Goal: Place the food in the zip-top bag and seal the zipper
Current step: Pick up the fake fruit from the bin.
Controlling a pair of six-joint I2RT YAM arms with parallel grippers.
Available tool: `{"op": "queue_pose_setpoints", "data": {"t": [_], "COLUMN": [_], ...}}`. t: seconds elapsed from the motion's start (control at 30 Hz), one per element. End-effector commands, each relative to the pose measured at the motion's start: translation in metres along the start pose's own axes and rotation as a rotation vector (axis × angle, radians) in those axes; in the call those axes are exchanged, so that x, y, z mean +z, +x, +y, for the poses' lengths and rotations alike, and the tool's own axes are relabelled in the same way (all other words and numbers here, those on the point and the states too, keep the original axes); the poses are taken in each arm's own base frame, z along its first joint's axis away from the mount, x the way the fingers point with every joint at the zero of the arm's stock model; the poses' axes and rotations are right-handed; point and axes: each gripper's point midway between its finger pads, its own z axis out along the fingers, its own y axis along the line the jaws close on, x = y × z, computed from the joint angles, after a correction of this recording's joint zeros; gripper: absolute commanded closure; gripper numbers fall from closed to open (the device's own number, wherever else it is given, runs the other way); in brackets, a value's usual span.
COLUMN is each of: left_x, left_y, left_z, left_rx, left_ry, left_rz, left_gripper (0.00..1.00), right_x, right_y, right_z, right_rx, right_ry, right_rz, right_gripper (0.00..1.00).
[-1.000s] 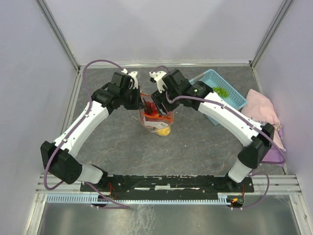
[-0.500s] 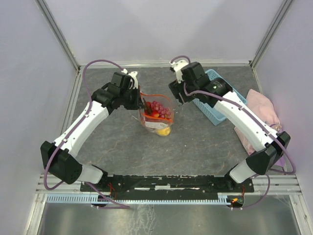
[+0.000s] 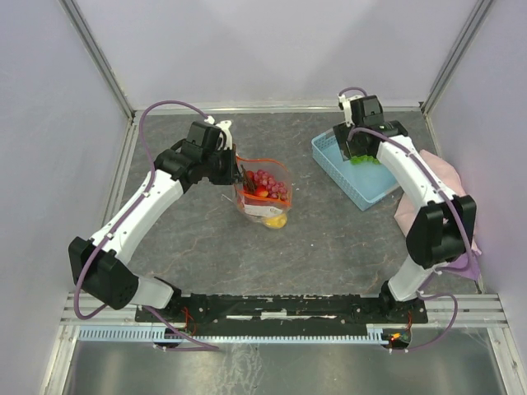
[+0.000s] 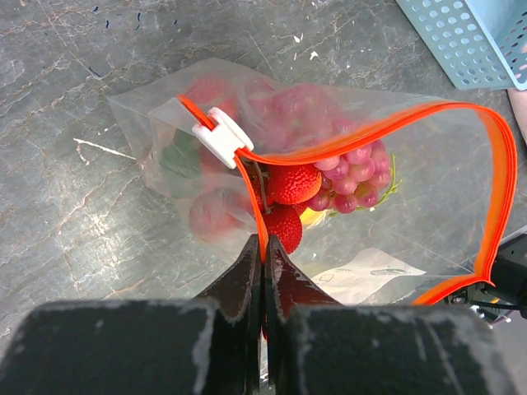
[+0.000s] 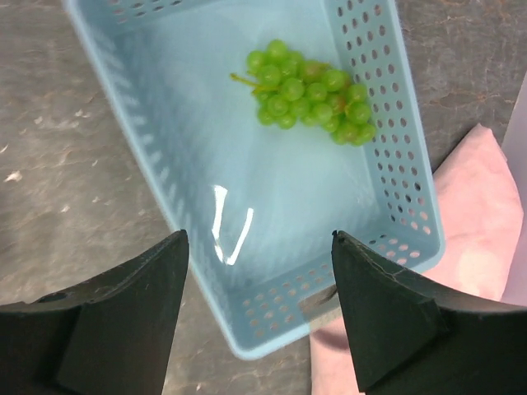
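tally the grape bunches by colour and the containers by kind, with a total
purple grape bunch: 1
green grape bunch: 1
zip-top bag: 1
blue basket: 1
total: 4

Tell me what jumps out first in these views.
The clear zip-top bag at mid-table draws the eye: its orange-red zipper gapes over strawberries and purple grapes, its rim pinched by the left end effector. Far right, a green grape bunch lies alone in the blue basket under the open right end effector.
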Motion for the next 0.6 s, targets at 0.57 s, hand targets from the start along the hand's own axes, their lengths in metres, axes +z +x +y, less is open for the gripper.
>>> {"op": "queue_pose_setpoints", "data": {"t": [0.57], "left_x": [-0.004], "left_y": [-0.016], "left_z": [0.001], "left_rx": [0.012], "left_ry": [0.056], "left_rz": [-0.048], "left_gripper": [0.97], "right_x": [0.136], "right_y": [-0.029], "right_z": [-0.037], "right_rx": [-0.088], "right_ry": [-0.353], "right_rz": [-0.1], "right_gripper": [0.01]}}
